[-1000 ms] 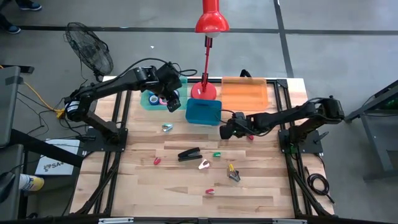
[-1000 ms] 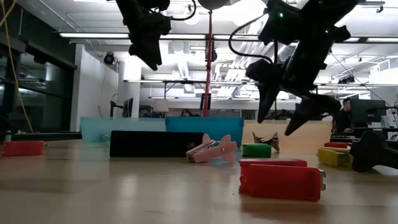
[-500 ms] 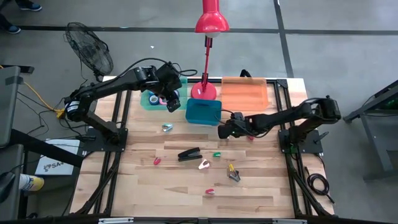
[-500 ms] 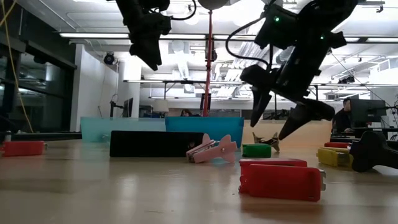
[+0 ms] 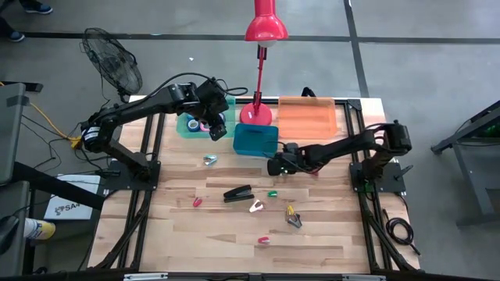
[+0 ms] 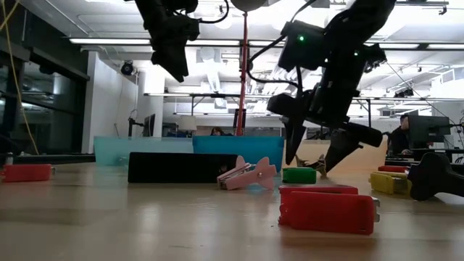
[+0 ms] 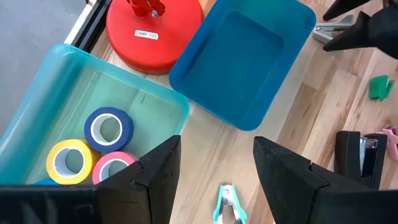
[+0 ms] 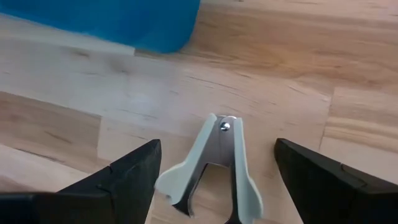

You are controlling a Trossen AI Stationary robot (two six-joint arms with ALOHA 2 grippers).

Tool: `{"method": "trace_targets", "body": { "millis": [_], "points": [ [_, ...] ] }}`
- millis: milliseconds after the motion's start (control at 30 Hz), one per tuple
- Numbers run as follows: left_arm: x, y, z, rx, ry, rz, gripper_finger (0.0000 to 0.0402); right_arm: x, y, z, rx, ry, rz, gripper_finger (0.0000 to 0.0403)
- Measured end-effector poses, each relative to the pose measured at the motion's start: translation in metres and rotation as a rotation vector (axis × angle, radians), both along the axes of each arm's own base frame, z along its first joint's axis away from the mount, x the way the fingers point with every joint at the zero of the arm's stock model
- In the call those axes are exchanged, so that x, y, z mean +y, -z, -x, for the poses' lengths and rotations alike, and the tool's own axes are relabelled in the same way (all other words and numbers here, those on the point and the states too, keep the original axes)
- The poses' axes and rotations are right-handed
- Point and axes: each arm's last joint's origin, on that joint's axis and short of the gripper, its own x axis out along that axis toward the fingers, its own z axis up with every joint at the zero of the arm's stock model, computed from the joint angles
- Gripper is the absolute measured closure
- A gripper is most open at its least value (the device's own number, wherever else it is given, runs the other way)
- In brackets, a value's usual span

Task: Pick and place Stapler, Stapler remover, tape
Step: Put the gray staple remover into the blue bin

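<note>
Your right gripper (image 5: 273, 165) is low over the worktop (image 5: 187, 242), just in front of the dark blue bin (image 5: 255, 139) near the middle of the far edge. Its fingers (image 8: 329, 186) are spread wide and grasp nothing. In the right wrist view a white stapler remover (image 8: 211, 165) lies on the wood between them, not touched by either.

Your left gripper (image 5: 217, 131) hangs high over the near rim of the teal tray (image 7: 37, 106) at the far edge, left of the lamp base (image 5: 256, 115). Its fingers (image 7: 155, 174) stand apart with nothing between them. Inside that tray you have tape: a blue roll (image 7: 108, 129), a yellow roll (image 7: 69, 160) and a pink roll (image 7: 112, 169), lying flat and touching one another.

The dark blue bin shows empty in the left wrist view. An orange tray (image 5: 307, 117) sits at the far edge toward the right corner.

Loose on the worktop:
- a black stapler (image 5: 237, 192) near the centre;
- a pale teal stapler remover (image 5: 210, 161) in front of the teal tray;
- a small green item (image 5: 272, 193) right of the black stapler;
- a pink stapler remover (image 5: 256, 206) just nearer than the stapler;
- a red item (image 5: 198, 202) left of the stapler;
- a yellow-and-grey item (image 5: 292, 217) nearer the front;
- a red-and-white item (image 5: 264, 240) nearest the front edge.
</note>
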Motion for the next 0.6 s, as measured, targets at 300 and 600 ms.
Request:
{"method": "trace_targets", "body": {
  "millis": [300,600],
  "points": [
    [-0.0001,0.0001,0.0001,0.005,0.016,-0.009,0.0204,0.0030,0.0011,-0.0009,0.101,-0.010,-0.020,0.0098],
    [-0.0001,0.0001,0.0002,0.011,0.036,-0.021,0.0204,0.0049,0.0006,0.0025,0.162,-0.059,-0.072,0.0170]
  ]
}}
